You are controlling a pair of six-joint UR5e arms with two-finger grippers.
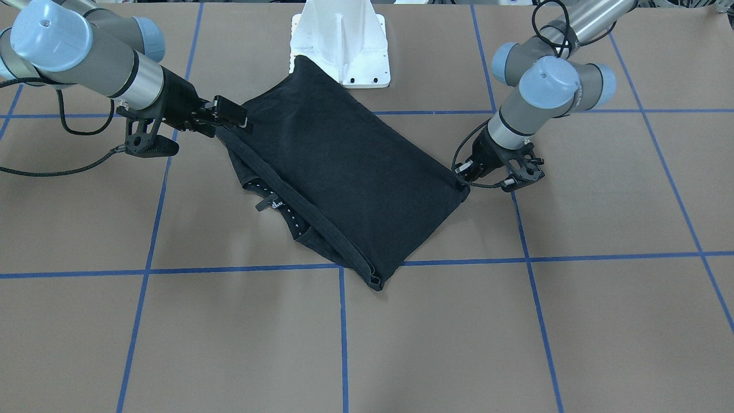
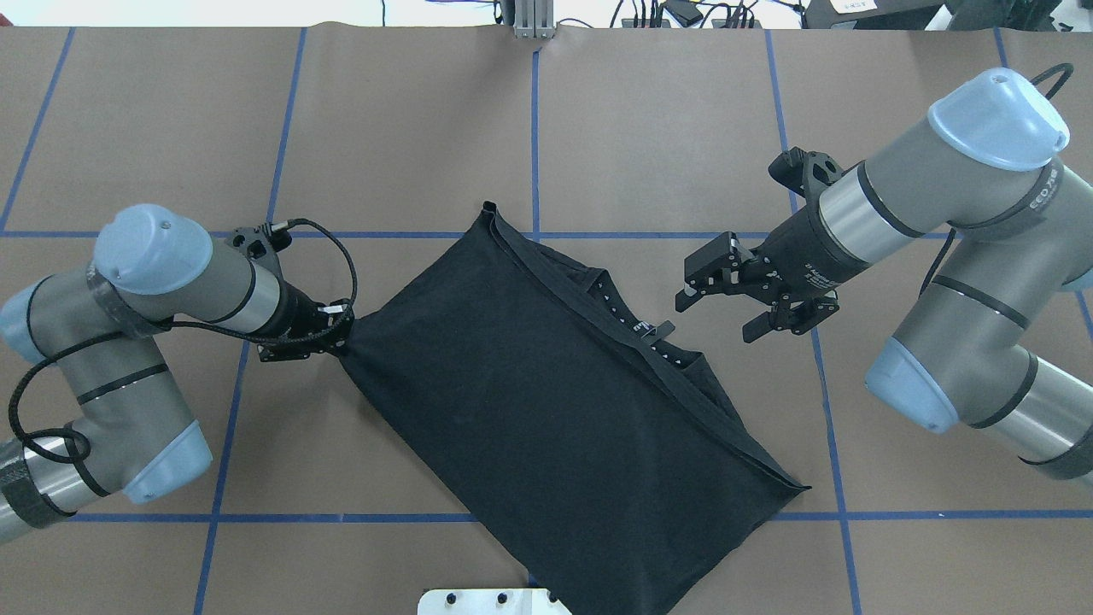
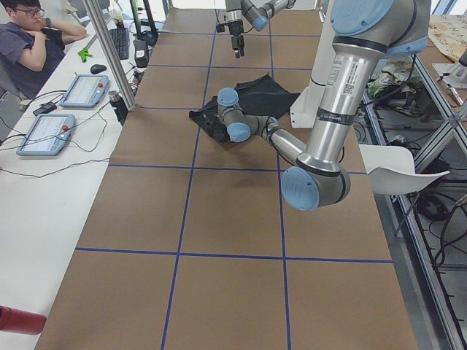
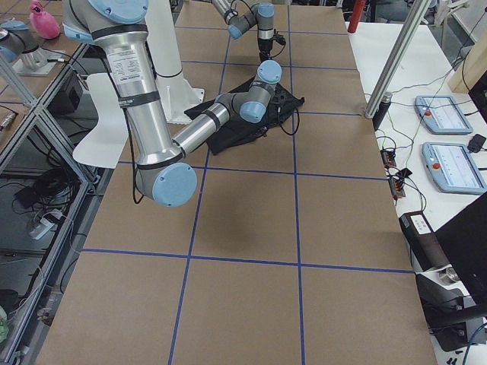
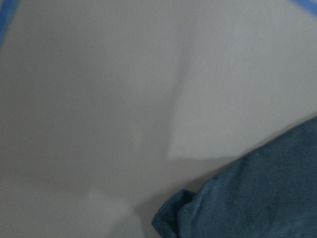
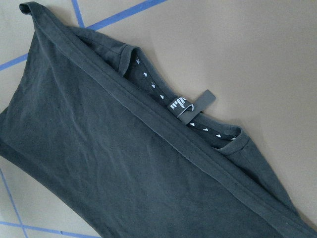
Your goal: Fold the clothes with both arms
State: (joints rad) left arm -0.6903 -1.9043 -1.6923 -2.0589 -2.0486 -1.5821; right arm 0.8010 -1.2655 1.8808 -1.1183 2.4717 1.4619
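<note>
The black short-sleeved cotton T-shirt [image 2: 546, 401] lies flat and slantwise in the middle of the brown counter [image 2: 649, 128] ruled with blue tape. It looks doubled over once: a stitched hem band runs along one long side, just short of the ribbed neck opening [image 6: 198, 119] with its small black label [image 6: 195, 106]. No chest print and no free sleeve shows, so the sleeves appear tucked inside. I judge the first fold done and at least one more fold left to make a compact packet. The corner nearest the robot reaches onto the white bolted mount plate [image 1: 344, 43].

The left tool [image 2: 335, 340] sits low on the counter, touching the shirt corner on the robot's left side, where the cloth draws to a point. Its fingers look close together, but whether they actually pinch fabric I cannot tell. The left wrist view shows only a rolled bit of cloth edge on the bare counter.

The right tool [image 2: 717, 299] hangs above the counter, just beside the neck opening on the robot's right side and apart from the cloth. Its fingers are spread wide and hold nothing. The right wrist view looks straight down on the neck opening and hem band.
</note>
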